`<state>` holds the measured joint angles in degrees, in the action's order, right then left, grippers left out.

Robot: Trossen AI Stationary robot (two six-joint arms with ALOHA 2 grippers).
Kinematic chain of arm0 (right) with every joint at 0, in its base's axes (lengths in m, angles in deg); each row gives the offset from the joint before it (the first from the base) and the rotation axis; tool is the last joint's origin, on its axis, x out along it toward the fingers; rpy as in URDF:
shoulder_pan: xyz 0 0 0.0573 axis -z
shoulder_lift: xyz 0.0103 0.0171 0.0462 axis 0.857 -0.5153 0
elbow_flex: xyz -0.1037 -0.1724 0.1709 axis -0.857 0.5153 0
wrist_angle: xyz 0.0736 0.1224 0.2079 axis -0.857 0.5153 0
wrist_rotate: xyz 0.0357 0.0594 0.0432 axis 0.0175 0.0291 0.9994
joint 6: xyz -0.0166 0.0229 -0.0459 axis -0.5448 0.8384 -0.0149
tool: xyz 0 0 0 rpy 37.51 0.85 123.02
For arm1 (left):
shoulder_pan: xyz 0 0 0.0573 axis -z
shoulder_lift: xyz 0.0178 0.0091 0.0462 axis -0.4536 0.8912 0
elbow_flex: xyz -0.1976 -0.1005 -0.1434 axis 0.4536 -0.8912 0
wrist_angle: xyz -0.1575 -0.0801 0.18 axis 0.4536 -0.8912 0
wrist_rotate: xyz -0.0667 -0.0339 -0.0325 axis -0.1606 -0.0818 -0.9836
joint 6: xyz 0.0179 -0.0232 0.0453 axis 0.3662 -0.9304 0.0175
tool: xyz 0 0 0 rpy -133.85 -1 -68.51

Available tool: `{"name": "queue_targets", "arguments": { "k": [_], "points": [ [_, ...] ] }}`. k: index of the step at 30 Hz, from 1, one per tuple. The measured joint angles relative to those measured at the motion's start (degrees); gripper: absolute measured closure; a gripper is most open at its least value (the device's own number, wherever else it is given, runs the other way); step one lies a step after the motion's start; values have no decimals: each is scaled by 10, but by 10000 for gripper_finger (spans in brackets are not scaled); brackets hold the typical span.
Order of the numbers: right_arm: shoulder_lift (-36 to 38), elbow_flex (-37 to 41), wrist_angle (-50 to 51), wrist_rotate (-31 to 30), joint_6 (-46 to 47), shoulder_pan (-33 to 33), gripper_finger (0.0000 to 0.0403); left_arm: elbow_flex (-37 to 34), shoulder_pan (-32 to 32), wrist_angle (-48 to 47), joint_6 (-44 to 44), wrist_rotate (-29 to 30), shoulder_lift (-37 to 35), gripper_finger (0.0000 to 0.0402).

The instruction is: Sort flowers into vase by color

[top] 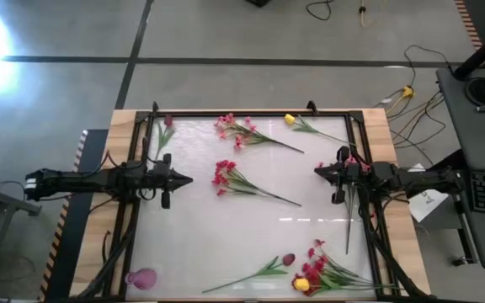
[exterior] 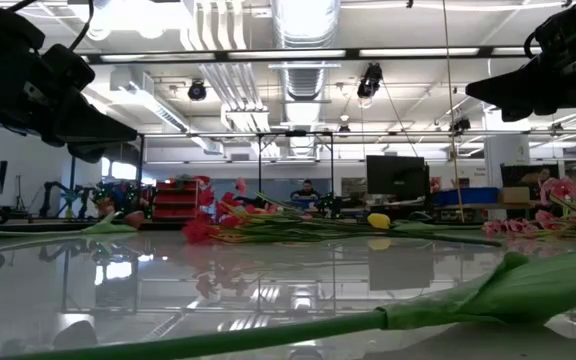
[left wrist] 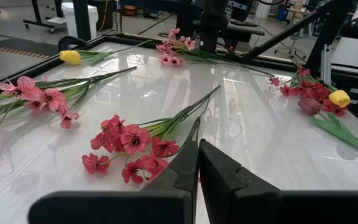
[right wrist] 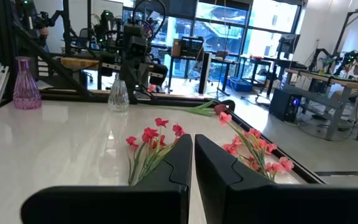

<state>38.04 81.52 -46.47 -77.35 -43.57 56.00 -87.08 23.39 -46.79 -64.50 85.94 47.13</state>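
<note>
My left gripper (top: 188, 178) (left wrist: 197, 142) hovers shut over the table's left half, pointing at the red small-blossom spray (top: 225, 177) (left wrist: 129, 146), which lies flat in the middle. My right gripper (top: 318, 171) (right wrist: 193, 138) hovers shut opposite it, with the same spray (right wrist: 151, 140) in front. A pink spray (top: 241, 132) and a yellow tulip (top: 290, 119) lie near the far edge. A dark red bud (top: 288, 259) and a red cluster with a yellow tulip (top: 308, 276) lie near the near edge. A purple vase (top: 141, 278) (right wrist: 22, 84) is at the near left corner. A clear vase (right wrist: 118, 96) stands under the left arm.
A black frame (top: 251, 113) borders the white table top. A single dark red bud (top: 167, 124) lies at the far left corner, and a long stem (top: 349, 219) lies beside the right arm. Bare table (top: 226, 231) lies between the middle spray and the near flowers.
</note>
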Motion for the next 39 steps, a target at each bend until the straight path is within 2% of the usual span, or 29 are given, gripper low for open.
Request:
{"name": "queue_targets", "arguments": {
  "k": [2,5,8,10,16,18,24,29,32,35,39],
  "points": [
    [-2,0,-16,1,13,0,390,0,0,0,0,0,0,402],
    [-1,0,-67,13,84,0,390,0,0,0,0,0,0,402],
    [-6,0,-99,-5,238,0,390,0,0,0,0,0,0,402],
    [-7,0,-97,-5,304,0,390,0,0,0,0,0,0,402],
    [-46,-3,-97,3,275,0,390,0,0,0,0,0,1,402],
    [-77,-17,-61,9,275,-1,390,0,0,0,0,0,2,402],
    [-239,-87,4,23,242,-1,390,0,0,0,0,0,4,402],
    [-394,-164,42,50,263,-1,380,0,0,33,19,7,4,402],
    [-485,-213,67,66,261,-4,343,0,0,98,-42,7,5,402],
    [-570,-259,54,65,249,-5,290,0,0,148,-101,8,4,402],
    [-673,-316,55,70,248,-5,233,0,0,208,-123,3,5,402]
  ]
}}
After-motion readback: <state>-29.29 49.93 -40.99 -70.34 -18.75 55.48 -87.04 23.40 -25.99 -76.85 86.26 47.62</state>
